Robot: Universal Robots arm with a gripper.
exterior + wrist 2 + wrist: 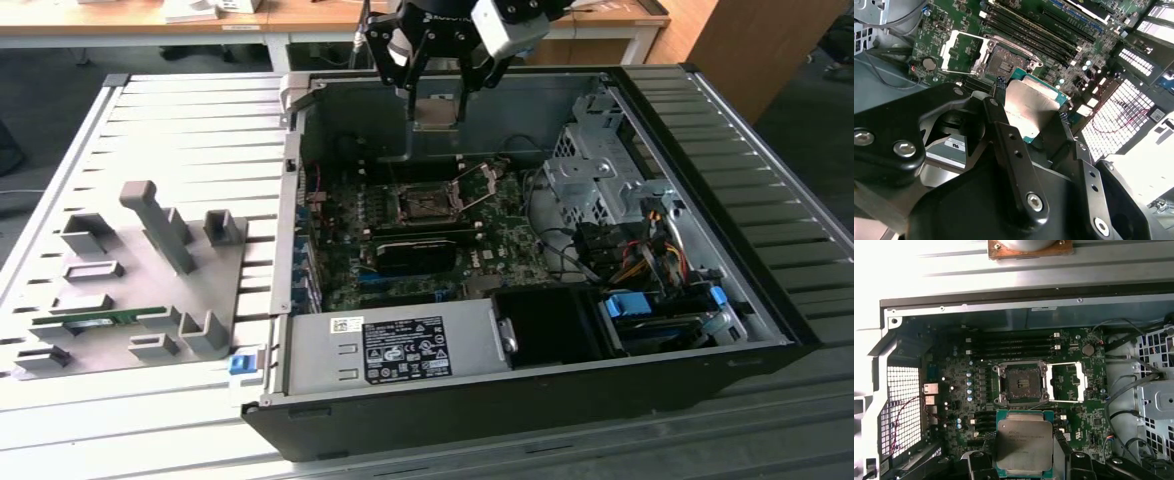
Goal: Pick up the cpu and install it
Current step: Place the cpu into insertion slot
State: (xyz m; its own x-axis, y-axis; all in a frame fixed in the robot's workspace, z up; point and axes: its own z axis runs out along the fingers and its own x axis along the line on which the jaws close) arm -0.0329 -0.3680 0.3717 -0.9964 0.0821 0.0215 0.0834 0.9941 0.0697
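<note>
Black two-finger gripper (1032, 100), jaws clenched on opposite edges of small square silver-topped cpu (1024, 440). Open motherboard socket (1020, 385) apart, unfilled. Best practice: chip level, edges square to socket, gentle approach.

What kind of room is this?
Probably a robotics lab or workshop: an open computer case sits on a slatted metal table, the tool grips the cpu, and office desks stand behind.

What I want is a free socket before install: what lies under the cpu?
The cpu, clamped in the gripper, hangs over the green motherboard. The open, empty socket shows past its edge in the first wrist view. The board patch directly under the chip is covered.
</note>
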